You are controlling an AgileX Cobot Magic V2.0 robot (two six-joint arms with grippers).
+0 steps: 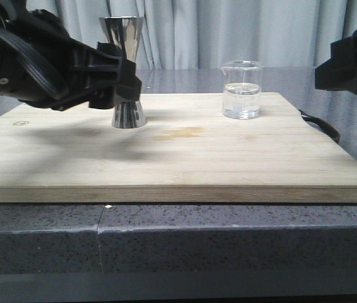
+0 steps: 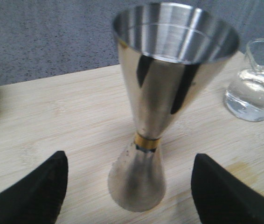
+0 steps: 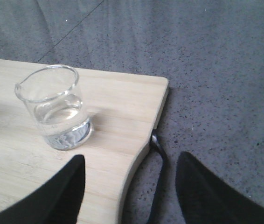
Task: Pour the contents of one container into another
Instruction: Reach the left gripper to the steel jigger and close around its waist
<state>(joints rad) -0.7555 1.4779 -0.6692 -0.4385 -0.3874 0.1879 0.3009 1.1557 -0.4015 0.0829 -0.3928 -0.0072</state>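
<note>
- Front view: the steel jigger [image 1: 127,74] stands upright on the left part of the wooden board [image 1: 185,164], the left gripper [image 1: 118,79] at its waist. The glass beaker [image 1: 242,89], holding clear liquid, stands well apart toward the board's right. The right gripper is mostly out of frame.
- Left wrist view: the left gripper's fingers [image 2: 34,196] are spread wide either side of the jigger's [image 2: 162,93] base, touching nothing.
- Right wrist view: the right gripper [image 3: 129,191] gapes, holding nothing, near the beaker [image 3: 55,107] by the board's edge [image 3: 122,116].

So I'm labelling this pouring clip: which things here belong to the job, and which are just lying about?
Job:
glass beaker, holding clear liquid
steel jigger
left gripper, open around the jigger
right gripper, open

Lying about:
wooden board
stain on the board
</note>
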